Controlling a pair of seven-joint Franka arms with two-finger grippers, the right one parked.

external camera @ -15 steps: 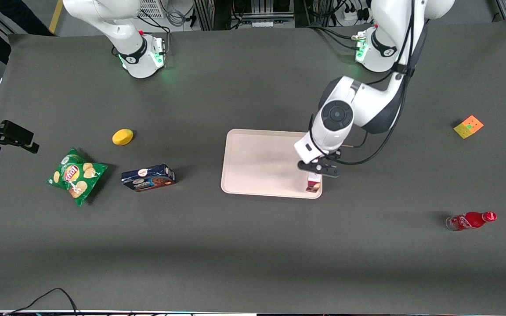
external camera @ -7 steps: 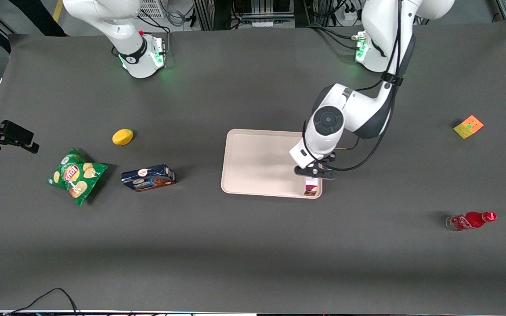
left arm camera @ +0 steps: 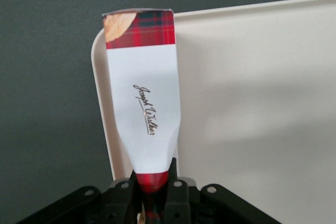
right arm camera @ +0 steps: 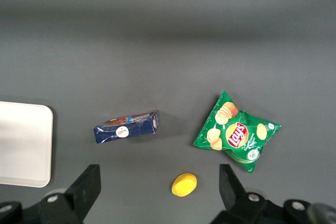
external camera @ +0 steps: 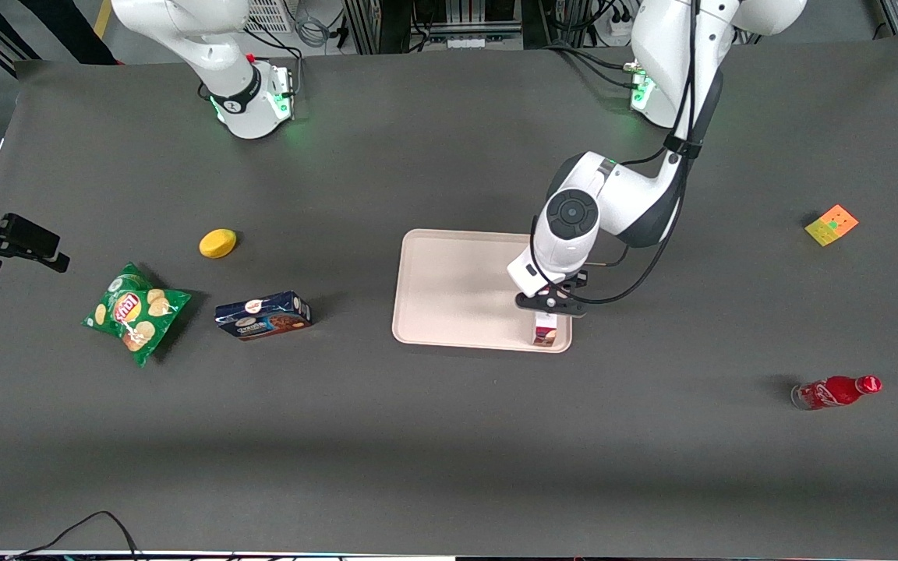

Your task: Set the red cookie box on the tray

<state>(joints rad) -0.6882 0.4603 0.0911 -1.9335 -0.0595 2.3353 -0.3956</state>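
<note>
Front view. The left arm's gripper [external camera: 546, 312] hangs over the tray [external camera: 457, 288], at the tray's corner nearest the camera on the working arm's end. Below it only the lower end of the red cookie box [external camera: 545, 335] shows, inside the rim; whether the box touches the tray floor cannot be told here. Toward the parked arm's end of the table lie a dark blue cookie box [external camera: 263, 315], a green chip bag [external camera: 135, 312] with a red and yellow Lay's-style logo, and a yellow lemon-like object [external camera: 217, 243]. Toward the working arm's end lie a red bottle [external camera: 836, 391] on its side with white script too small to read, and a colour cube [external camera: 832, 225].

Left wrist view. The gripper [left arm camera: 152, 195] has its fingers [left arm camera: 176, 192] closed narrowly on the red plaid part of the red cookie box [left arm camera: 144, 108], pinching the carton inward. The white panel carries a cursive signature, apparently "Joseph Walker". The plaid end away from the fingers shows a cookie picture and lies over the tray [left arm camera: 252, 103] at its rounded corner.

Right wrist view. The dark blue cookie box [right arm camera: 126, 127] bears a round label with unreadable writing; the green chip bag [right arm camera: 235, 132] reads "Lay's"; the yellow lemon-like object [right arm camera: 184, 184] and one end of the tray [right arm camera: 23, 145] also show.
</note>
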